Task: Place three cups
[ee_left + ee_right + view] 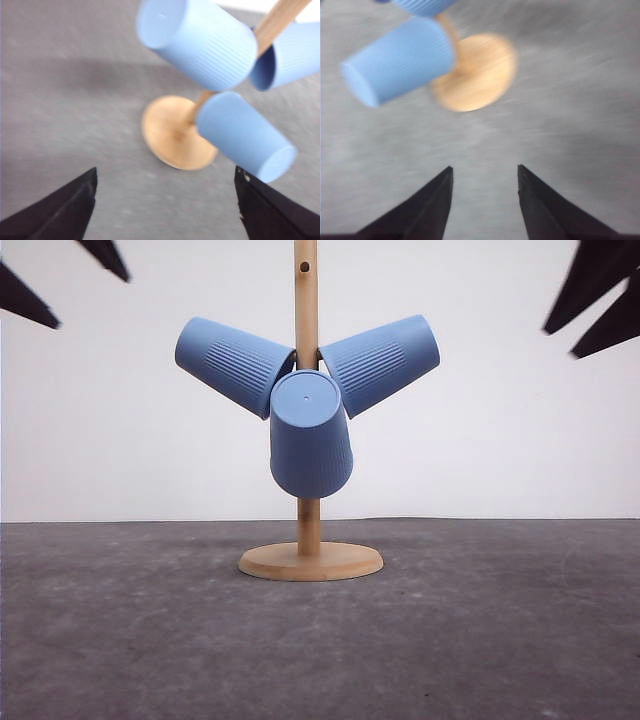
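Three light-blue ribbed cups hang on the pegs of a wooden stand (309, 562) at the middle of the table. One cup (232, 365) tilts up to the left, one cup (382, 362) up to the right, and the third cup (310, 435) points its flat bottom toward me. My left gripper (93, 302) hovers high at the left, open and empty, apart from the cups. My right gripper (559, 345) hovers high at the right, also open and empty. The left wrist view has the three cups (200, 40) (290, 55) (245, 135) beyond the open left gripper (165, 172). Past the right gripper (485, 167) I see a cup (400, 60) and the stand's base (475, 72).
The table is a dark grey mat (120, 640) with a white wall (520, 440) behind it. The stand's post (306, 280) rises above the cups, with a peg hole near its top. The round wooden base (172, 132) rests flat on the mat.
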Robot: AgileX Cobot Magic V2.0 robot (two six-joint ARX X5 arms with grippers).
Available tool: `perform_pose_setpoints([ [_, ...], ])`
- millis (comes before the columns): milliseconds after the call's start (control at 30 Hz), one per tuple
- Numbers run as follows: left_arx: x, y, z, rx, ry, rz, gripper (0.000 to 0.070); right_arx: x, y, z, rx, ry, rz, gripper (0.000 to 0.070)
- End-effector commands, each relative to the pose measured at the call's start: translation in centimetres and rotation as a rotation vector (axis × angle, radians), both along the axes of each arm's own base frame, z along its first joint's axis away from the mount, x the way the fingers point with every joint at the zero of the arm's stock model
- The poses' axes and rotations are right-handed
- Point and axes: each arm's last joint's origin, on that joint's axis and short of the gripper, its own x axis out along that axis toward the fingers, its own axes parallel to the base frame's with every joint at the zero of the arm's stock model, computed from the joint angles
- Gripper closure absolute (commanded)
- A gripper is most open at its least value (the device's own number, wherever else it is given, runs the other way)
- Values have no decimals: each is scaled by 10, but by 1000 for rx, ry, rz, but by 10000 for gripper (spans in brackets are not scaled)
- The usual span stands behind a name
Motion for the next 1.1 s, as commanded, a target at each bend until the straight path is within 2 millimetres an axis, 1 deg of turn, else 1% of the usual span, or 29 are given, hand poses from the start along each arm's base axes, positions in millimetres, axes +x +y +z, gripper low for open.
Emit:
perform_pose_setpoints([
  [0, -5, 5, -6, 23, -45, 7, 238, -7, -1, -2, -41, -56, -33, 444],
  [167, -28, 13, -31, 29, -81, 35, 251, -36, -4, -16, -95, -156, -103, 444],
  [267, -36, 14, -46, 43, -62, 27, 301, -44, -5, -24, -109, -156, -120, 444],
  [333, -39, 14, -53, 44, -45, 27, 313, -46, -5, -28, -108, -143, -121, 444],
  [400, -39, 14, -55, 45, -35, 26, 316, -47, -5, -30, -107, -129, -120, 448],
  [433, -40, 14, -55, 43, -33, 27, 349, -47, -5, -30, -107, -127, -120, 483],
  [467, -39, 14, -55, 39, -33, 29, 436, -47, -5, -30, -107, -127, -120, 575],
  [500, -39, 14, -55, 34, -33, 32, 589, -47, -5, -30, -107, -129, -120, 653],
  [533, -39, 14, -55, 29, -34, 34, 700, -46, -5, -30, -107, -132, -120, 697],
  [600, -39, 14, -54, 25, -36, 37, 700, -46, -5, -30, -107, -135, -120, 688],
  [1067, -41, 14, -54, 9, -19, 41, 700, -47, -5, -30, -107, -133, -120, 688],
])
